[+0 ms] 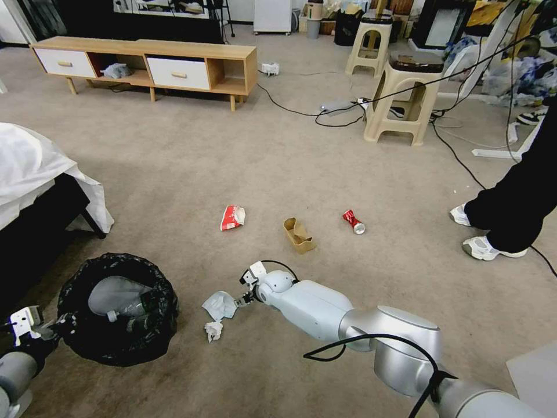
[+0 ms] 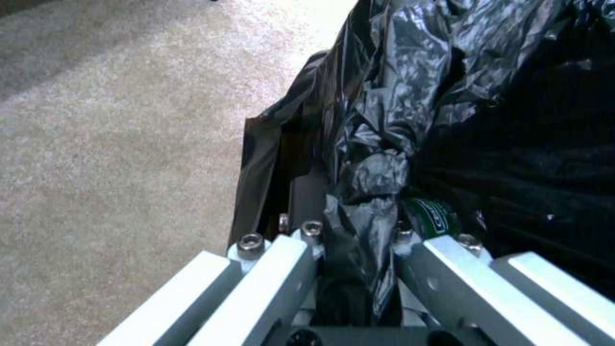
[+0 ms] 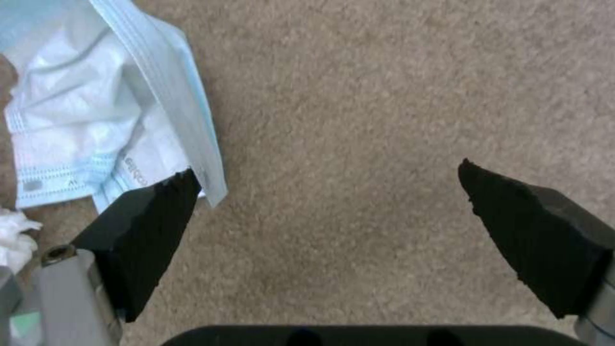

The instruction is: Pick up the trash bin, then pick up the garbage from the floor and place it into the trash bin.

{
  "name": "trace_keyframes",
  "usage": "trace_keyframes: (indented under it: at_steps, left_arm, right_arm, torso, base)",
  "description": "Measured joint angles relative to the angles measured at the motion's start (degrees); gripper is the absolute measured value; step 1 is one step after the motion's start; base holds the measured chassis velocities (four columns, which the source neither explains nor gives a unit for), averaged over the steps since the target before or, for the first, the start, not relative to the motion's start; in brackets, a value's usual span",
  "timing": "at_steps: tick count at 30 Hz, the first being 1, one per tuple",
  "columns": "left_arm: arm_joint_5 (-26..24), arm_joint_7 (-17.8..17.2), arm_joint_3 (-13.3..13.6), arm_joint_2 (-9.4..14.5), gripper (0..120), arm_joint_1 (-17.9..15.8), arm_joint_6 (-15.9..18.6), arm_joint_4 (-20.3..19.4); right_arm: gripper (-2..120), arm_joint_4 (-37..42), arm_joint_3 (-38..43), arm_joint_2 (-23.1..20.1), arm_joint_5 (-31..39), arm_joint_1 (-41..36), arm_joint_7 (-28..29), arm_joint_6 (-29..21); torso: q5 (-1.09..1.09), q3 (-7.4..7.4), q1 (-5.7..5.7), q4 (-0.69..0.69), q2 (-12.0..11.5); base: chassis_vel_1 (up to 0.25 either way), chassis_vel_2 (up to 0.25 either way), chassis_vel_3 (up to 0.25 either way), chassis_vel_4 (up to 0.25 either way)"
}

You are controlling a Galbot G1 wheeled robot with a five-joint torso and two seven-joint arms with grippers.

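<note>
Low in the frame's centre, the open right gripper (image 1: 239, 302) meets a limp face mask (image 1: 219, 305); pinch its edge. Left gripper (image 1: 58, 325) clamps the trash bin (image 1: 119, 307).

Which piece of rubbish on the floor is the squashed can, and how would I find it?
Start at the trash bin with its black bag, held by the left gripper. Look past the right gripper to three scraps in a row on the carpet. The can lies nearest the person's shoes: small, red, shiny silver end.

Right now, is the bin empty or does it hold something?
Not empty: the bin holds a clear bottle inside its black liner, seen from the head view.
</note>
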Motion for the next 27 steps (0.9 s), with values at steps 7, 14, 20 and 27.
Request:
trace_keyframes:
  at_steps: [7,14,20,27]
  left_arm:
    - [0.35,0.10,0.39,-0.27,1,-0.08,-0.17,0.15]
    - [0.46,0.13,0.53,-0.35,1,-0.15,-0.25,0.20]
    - [0.58,0.14,0.76,-0.50,1,-0.38,-0.28,0.16]
    - [0.65,0.37,0.40,-0.65,1,0.15,-0.42,-0.03]
  right_arm:
    - [100,-1.99,0.71,-0.03,-1.00,0.14,-0.65,1.26]
    - [100,-1.11,1.50,-0.03,-1.53,0.08,-0.44,1.29]
    - [100,1.11,0.14,-0.02,-1.83,0.82,-0.80,0.99]
    - [100,2.02,-1.12,-0.01,-2.09,1.18,-1.56,1.01]
  torso:
    - [0.00,0.00,0.00,-0.01,0.00]
    - [0.00,0.00,0.00,0.01,0.00]
    - [0.00,0.00,0.00,0.01,0.00]
    - [0.00,0.00,0.00,0.02,0.00]
  base:
    - [0.000,0.000,0.000,0.000]
    - [0.000,0.000,0.000,0.000]
    - [0.000,0.000,0.000,0.000]
    - [0.000,0.000,0.000,0.000]
